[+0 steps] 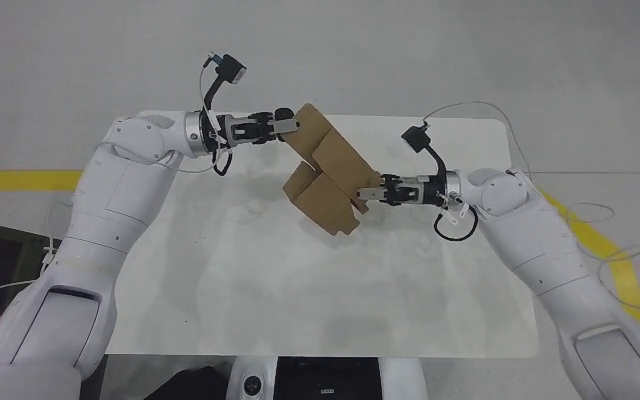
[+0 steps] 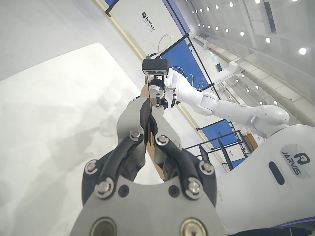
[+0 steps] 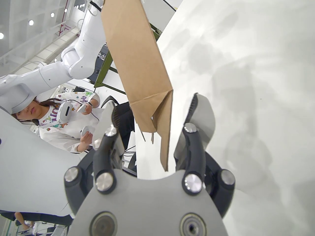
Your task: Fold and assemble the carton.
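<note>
So we're holding the carton (image 1: 325,170) over the table (image 1: 250,300), one edge pinched tight in our left gripper (image 2: 147,114); our right gripper (image 3: 154,101) gapes wide, a flap sitting between its fingers.

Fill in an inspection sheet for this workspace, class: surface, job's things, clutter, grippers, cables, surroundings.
Surface: white table, smooth top.
Job's things: brown carton, partly folded, held between both arms, seemingly off the table.
Clutter: nothing seen.
Grippers: left gripper, jaws shut on a carton edge; right gripper, jaws open, a carton flap between them.
Cables: white cable looping from the right wrist's camera.
Surroundings: yellow floor line; blue and white panels.
</note>
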